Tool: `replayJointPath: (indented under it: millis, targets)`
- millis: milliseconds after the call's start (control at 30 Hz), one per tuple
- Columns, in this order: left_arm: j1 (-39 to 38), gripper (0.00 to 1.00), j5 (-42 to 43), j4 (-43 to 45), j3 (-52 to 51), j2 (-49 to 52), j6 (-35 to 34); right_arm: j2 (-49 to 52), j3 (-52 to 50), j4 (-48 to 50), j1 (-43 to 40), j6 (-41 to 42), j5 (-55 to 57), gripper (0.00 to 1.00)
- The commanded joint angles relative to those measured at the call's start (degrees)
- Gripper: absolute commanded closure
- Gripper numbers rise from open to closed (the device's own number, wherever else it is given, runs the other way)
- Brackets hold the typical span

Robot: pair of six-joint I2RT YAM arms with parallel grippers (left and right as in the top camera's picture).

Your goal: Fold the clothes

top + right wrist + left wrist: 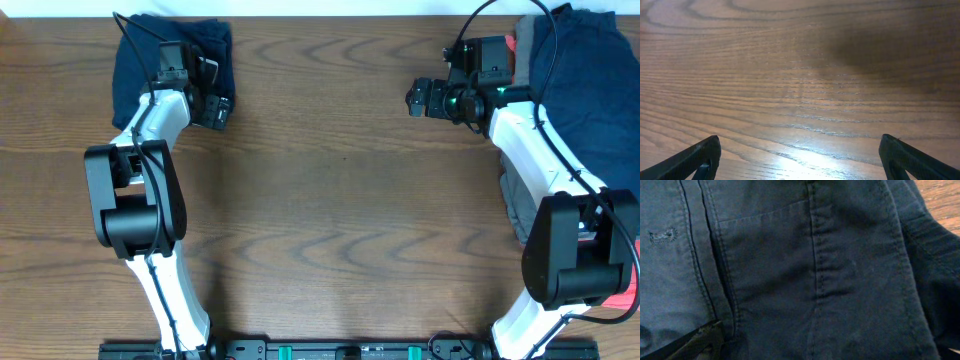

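A folded pair of dark navy shorts (pixel 165 55) lies at the table's far left corner. My left gripper (pixel 212 108) is at its right edge. In the left wrist view the navy fabric (pixel 790 265) fills the frame with seams and a pocket edge. Only one finger shows, low at the left, set wide as if open; the other is hidden. My right gripper (pixel 418 98) is open and empty over bare wood (pixel 800 75), left of a pile of clothes (pixel 585 90) at the far right: navy on top, a coral-red bit (pixel 514 45), grey (pixel 514 205) below.
The wooden table (pixel 340 200) spreads between the two arms. The right arm lies across the clothes pile. A red scrap (pixel 627 297) shows at the right edge near the right arm's base.
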Motion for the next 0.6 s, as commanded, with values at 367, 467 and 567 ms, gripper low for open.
replayJointPath:
  millis: [367, 467, 567]
  targets:
    - [0.0, 0.02, -3.5, -11.8, -0.5, -19.1, -6.3, -5.6, 0.5, 0.9, 0.9, -2.2, -0.5, 0.01]
    - [0.0, 0.02, -3.4, -12.5, -0.5, -24.7, -10.8, -9.6, 0.6, 0.7, 0.7, -3.8, -0.2, 0.01]
    - [0.0, 0.02, -3.4, -12.9, -0.5, -28.5, -15.6, -14.4, 0.6, -1.0, 0.7, -4.7, -0.3, 0.01]
